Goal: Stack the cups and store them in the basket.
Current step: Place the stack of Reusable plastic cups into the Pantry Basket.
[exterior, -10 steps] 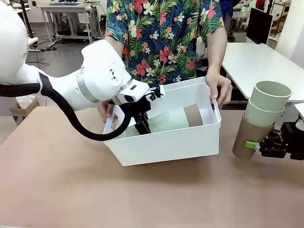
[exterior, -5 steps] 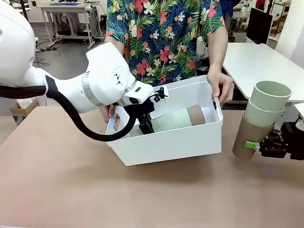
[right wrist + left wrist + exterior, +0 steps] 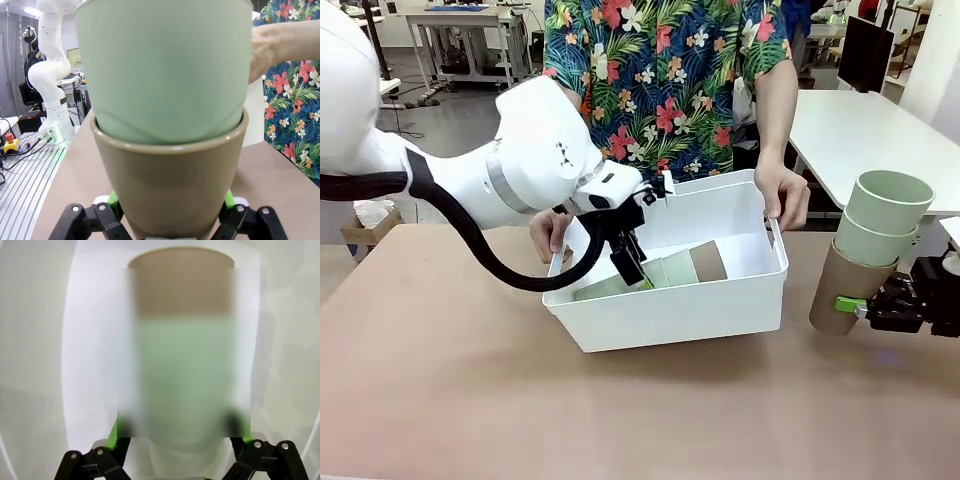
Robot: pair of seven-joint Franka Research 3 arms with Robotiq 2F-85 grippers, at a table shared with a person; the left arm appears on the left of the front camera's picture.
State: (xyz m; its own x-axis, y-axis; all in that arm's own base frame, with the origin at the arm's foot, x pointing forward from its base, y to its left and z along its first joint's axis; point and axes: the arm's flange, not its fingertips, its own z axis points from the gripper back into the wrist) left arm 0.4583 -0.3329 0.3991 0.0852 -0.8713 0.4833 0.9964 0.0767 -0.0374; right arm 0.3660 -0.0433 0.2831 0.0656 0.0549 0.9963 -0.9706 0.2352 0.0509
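Fingers (image 3: 113, 436) of the left gripper (image 3: 626, 262) stand on either side of the lying stack (image 3: 670, 268) and are open around its mint-green end. In the left wrist view that stack is blurred, but the pads stand open, clear of it. The lying stack is made of mint-green cups with 1 tan-brown cup at the far end. It lies on its side inside the basket (image 3: 670, 315), tilted, with the brown end toward the basket's right wall. The basket sits on the table (image 3: 470, 400) near the far edge. The person's hand (image 3: 548, 232) grips the left short side, and the person's other hand (image 3: 782, 195) rests on the rim at the right short side.

Well apart, to the right of the basket, the right gripper (image 3: 865, 308) clamps the leaning stack (image 3: 872, 240) low on its bottom cup. That stack has 3 cups: 1 tan-brown at the base and 2 mint-green nested in it, mouths up, the whole leaning to the right. In the right wrist view both green pads press the brown cup's sides.
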